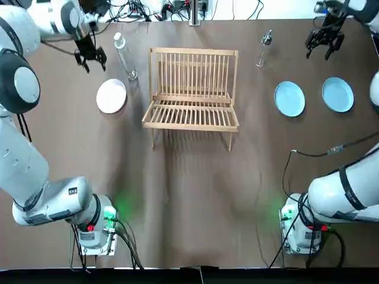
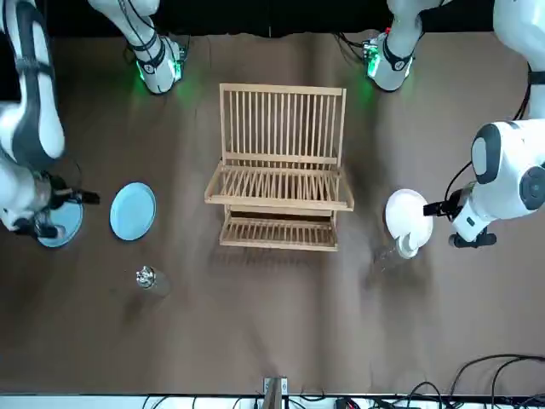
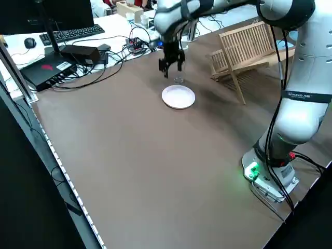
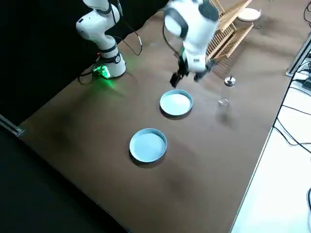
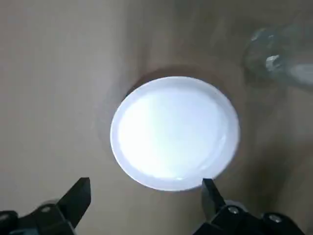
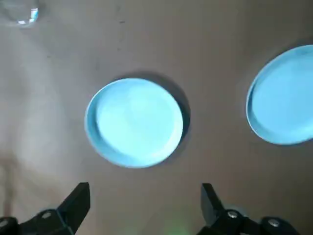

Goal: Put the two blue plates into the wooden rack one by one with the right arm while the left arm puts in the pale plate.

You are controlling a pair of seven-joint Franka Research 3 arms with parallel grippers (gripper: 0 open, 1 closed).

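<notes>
Even, soft light covers the brown bench, with a faint shadow beneath the slatted wooden rack. The round pale plate glares featureless white.

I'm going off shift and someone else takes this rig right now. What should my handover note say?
Left hand: open, empty, above the table just past the pale plate.
Right hand: open, empty, above the table past the blue plates.
Pale plate lies flat on the left of the rack, with a clear bottle close by. Inner blue plate and outer blue plate lie flat on the right.
Done: nothing, the rack is empty.
Left: the right arm racks both blue plates, one at a time; the left arm racks the pale plate.
</notes>
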